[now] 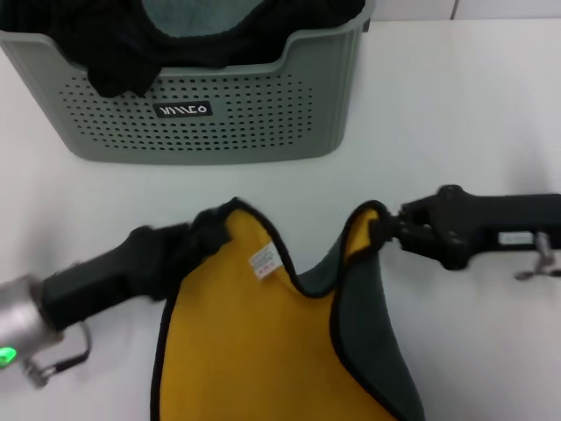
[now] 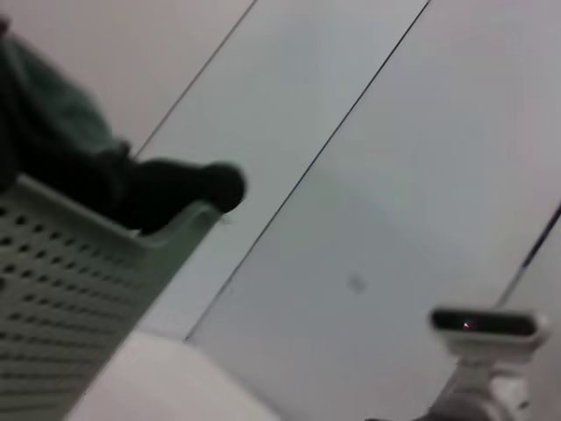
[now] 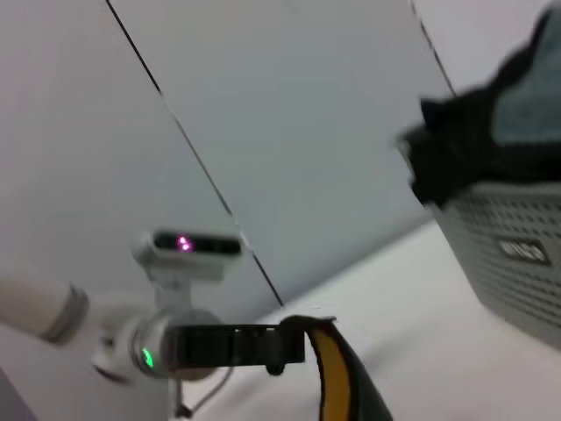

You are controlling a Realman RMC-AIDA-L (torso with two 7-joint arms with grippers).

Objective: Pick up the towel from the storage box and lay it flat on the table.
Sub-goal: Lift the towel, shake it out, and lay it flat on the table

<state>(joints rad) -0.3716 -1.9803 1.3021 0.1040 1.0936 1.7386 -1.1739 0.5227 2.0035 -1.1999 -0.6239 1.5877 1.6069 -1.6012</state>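
The towel (image 1: 254, 351) hangs spread between my two grippers above the white table (image 1: 456, 114), in front of the storage box. Its mustard-yellow face with the small white tag (image 1: 265, 261) is toward me, and the dark teal-grey face (image 1: 372, 333) folds over on the right. My left gripper (image 1: 210, 230) is shut on the towel's left corner. My right gripper (image 1: 381, 230) is shut on the right corner. The right wrist view shows the left gripper (image 3: 294, 344) pinching the yellow towel (image 3: 331, 386). The sage-green storage box (image 1: 219, 114) stands at the back left.
A black cloth (image 1: 114, 53) drapes over the box's rim, and a teal cloth (image 1: 197, 16) lies inside. The box (image 2: 61, 289) and black cloth (image 2: 175, 189) also show in the left wrist view. Bare table lies to the right of the box.
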